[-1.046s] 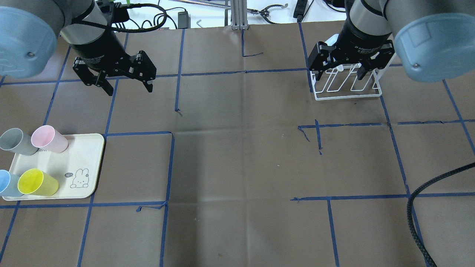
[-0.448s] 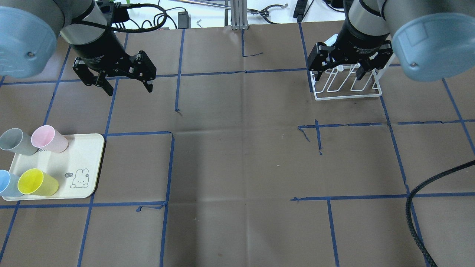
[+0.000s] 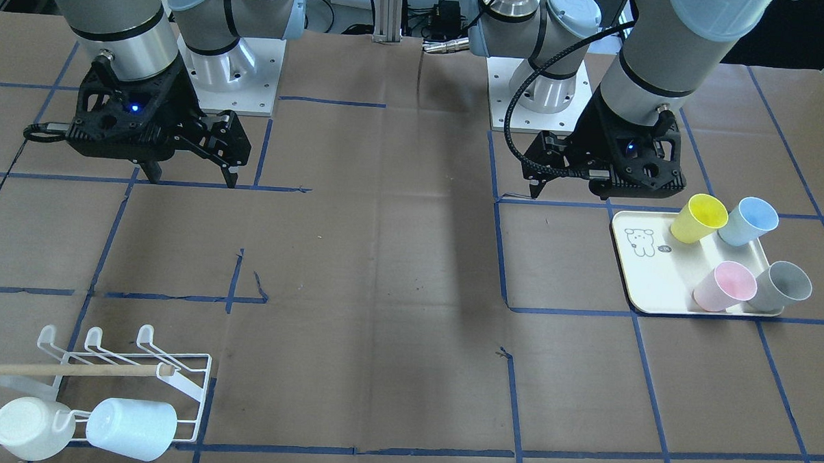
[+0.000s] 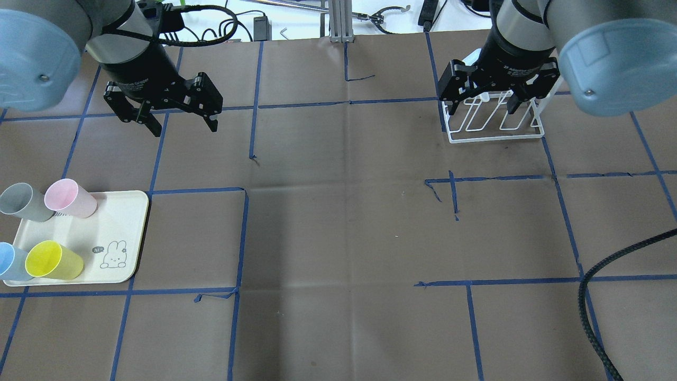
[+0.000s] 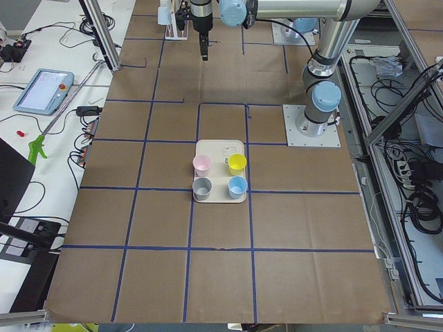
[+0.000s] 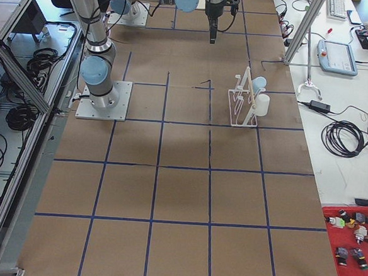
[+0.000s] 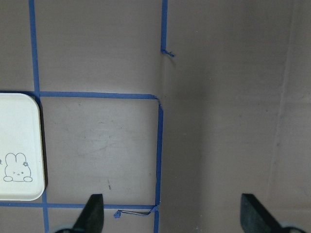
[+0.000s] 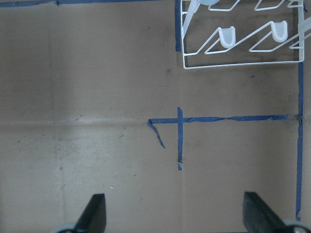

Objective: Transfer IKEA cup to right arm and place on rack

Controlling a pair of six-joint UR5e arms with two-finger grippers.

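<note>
**Both grippers empty; cups on tray**

Left black two-finger gripper (image 4: 185,129) and right black two-finger gripper (image 3: 193,180): jaws spread wide, holding nothing. Four pastel plastic cups (image 4: 53,260) stand on the cream bunny-print tray (image 4: 121,222) — the white wire rack (image 3: 71,369) is at the table's other end. Gripper lettering illegible. Brown paper tabletop (image 4: 338,211), blue tape grid.

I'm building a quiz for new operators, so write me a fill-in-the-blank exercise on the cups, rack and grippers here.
1. On the tray, beside the yellow cup, the pink cup and the grey cup, the fourth cup is ____.
2. The left gripper and the right gripper both have jaws that are ____.
3. Counting the white cup and the pale blue cup, the rack carries ____ cups.
Missing words: blue; open; two.
</note>
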